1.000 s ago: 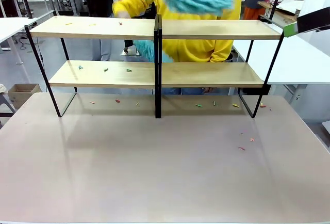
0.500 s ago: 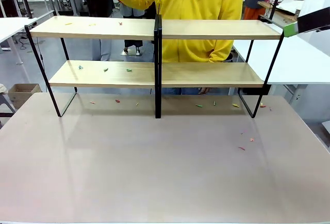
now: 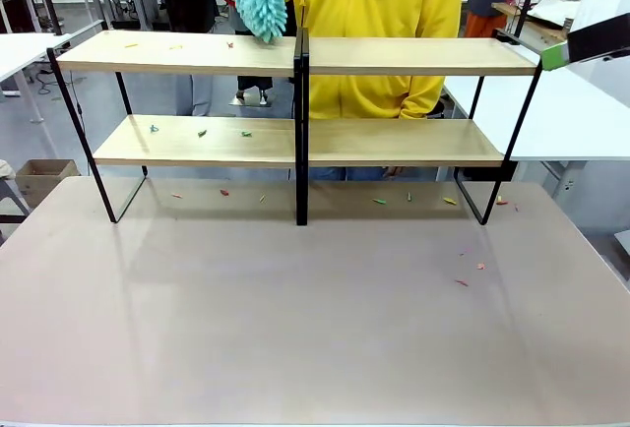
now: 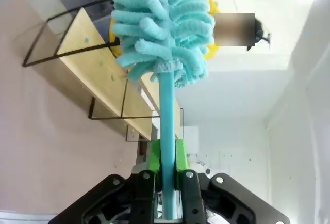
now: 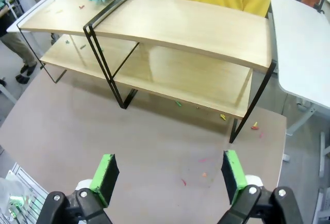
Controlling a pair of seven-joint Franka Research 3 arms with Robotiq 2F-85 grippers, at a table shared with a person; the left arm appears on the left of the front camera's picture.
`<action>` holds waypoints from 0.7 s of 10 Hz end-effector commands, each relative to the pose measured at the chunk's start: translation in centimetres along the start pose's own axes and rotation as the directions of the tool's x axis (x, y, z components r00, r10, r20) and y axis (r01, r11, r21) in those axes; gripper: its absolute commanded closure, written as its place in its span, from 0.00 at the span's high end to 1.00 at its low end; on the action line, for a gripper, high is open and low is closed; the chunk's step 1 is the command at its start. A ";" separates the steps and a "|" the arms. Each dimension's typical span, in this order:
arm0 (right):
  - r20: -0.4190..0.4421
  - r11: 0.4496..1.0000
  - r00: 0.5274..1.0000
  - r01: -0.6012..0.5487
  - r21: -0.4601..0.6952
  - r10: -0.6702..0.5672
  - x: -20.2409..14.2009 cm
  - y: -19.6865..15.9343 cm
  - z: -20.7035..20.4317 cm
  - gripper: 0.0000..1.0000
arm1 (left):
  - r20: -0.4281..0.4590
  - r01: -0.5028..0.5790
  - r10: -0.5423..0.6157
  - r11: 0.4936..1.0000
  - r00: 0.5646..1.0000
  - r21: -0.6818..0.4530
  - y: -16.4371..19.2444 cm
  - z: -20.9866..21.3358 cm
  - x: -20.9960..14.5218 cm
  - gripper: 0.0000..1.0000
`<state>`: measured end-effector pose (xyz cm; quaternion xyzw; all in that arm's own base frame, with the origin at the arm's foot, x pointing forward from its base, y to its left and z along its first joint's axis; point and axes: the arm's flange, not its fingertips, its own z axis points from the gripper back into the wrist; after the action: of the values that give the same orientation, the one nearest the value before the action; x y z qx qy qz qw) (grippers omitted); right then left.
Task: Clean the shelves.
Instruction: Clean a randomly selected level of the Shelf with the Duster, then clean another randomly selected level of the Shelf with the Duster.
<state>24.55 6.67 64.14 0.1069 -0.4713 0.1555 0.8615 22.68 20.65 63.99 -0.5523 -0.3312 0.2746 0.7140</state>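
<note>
The left claw (image 4: pixel 166 162) is squeezed tight around the long stick of a fluffy blue-green duster (image 3: pixel 261 2). The stick points straight out from the claw to the fluffy head. The head is at the top board (image 3: pixel 177 53) of the light-wood shelves (image 3: pixel 394 142) in a black frame, just left of the middle black post (image 3: pixel 301 122). Little coloured crumbs (image 3: pixel 202 133) lie left of that post too, so the sweep should go that way, I think. The right claw (image 5: pixel 168 177) gapes wide, empty.
</note>
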 end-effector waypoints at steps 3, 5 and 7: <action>-0.001 1.000 1.000 -0.002 0.002 0.002 0.0 0.0 0.1 1.00 | -0.010 0.073 -0.073 0.997 0.997 -0.037 -2.7 1.4 -0.4 0.13; -0.001 1.000 1.000 -0.002 0.002 0.002 0.0 0.0 0.1 1.00 | -0.010 0.073 -0.073 0.997 0.997 -0.037 -2.7 1.4 -0.4 0.13; -0.001 1.000 1.000 -0.002 0.002 0.002 0.0 0.0 0.1 1.00 | -0.010 0.073 -0.073 0.997 0.997 -0.037 -2.7 1.4 -0.4 0.13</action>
<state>24.53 6.67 64.17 0.1070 -0.4717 0.1555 0.8613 21.37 20.53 66.74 -0.5492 -0.3441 0.2479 0.7201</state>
